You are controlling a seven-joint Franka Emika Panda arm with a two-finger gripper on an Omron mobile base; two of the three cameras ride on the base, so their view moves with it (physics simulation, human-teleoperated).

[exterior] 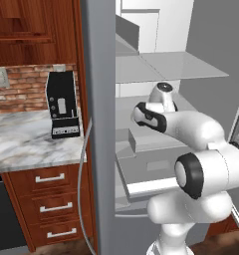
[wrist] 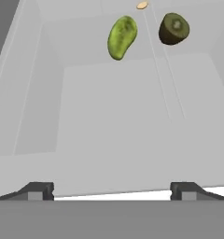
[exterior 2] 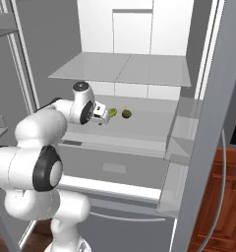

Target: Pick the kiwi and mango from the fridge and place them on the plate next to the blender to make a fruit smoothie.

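The grey fridge [exterior 2: 125,69] stands open, with my arm reaching onto its middle shelf [wrist: 114,116]. A green mango [wrist: 122,37] lies toward the back of that shelf, and a brown kiwi [wrist: 173,29] sits just to its right. In the right base view the mango [exterior 2: 112,113] is right in front of my gripper [exterior 2: 100,118], with the kiwi [exterior 2: 126,113] a little further on. My gripper [wrist: 112,192] is open and holds nothing; its fingertips [wrist: 37,191] are spread wide, short of both fruits. The blender and the plate are out of view.
A small orange item [wrist: 142,5] lies behind the fruits near the back wall. The open fridge door [exterior: 99,99] stands left of the arm, another door with bins [exterior 2: 181,147] to the right. A black-and-white coffee machine [exterior: 62,104] sits on the marble counter [exterior: 22,144].
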